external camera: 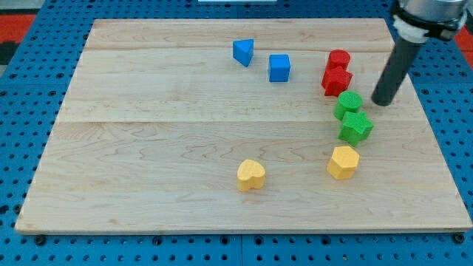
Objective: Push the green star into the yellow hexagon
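A green star [355,128] lies at the view's right on the wooden board [148,148], just above the yellow hexagon [344,162], with a small gap between them. A second green block [348,104], rounded, touches the star's upper left. My tip [383,101] is at the view's right, beside the rounded green block and up and to the right of the star, apart from both.
A red round block [339,60] and a red star-like block [337,80] stand stacked in the view above the green ones. A blue triangle [243,52] and a blue cube [279,67] lie near the top middle. A yellow heart [251,174] lies at the bottom middle.
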Motion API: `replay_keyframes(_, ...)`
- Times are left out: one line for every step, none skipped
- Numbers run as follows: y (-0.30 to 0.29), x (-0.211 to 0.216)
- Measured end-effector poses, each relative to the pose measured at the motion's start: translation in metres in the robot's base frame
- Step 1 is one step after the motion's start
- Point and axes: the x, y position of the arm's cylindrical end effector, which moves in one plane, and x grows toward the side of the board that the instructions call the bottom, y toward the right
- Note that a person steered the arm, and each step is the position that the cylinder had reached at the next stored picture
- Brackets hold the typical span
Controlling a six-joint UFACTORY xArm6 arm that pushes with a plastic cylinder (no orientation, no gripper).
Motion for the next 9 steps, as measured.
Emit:
replay_keyframes(-0.055,0.001)
replay_keyframes(-0.124,0.001)
replay_keyframes(-0.147,0.01)
replay_keyframes(-0.106,-0.003)
replay_keyframes(-0.058,-0.006)
replay_keyframes(0.018,0.003)
replay_keyframes(0.028,0.028)
replay_keyframes(-0.046,0.031)
replay_keyframes(-0.114,0.04)
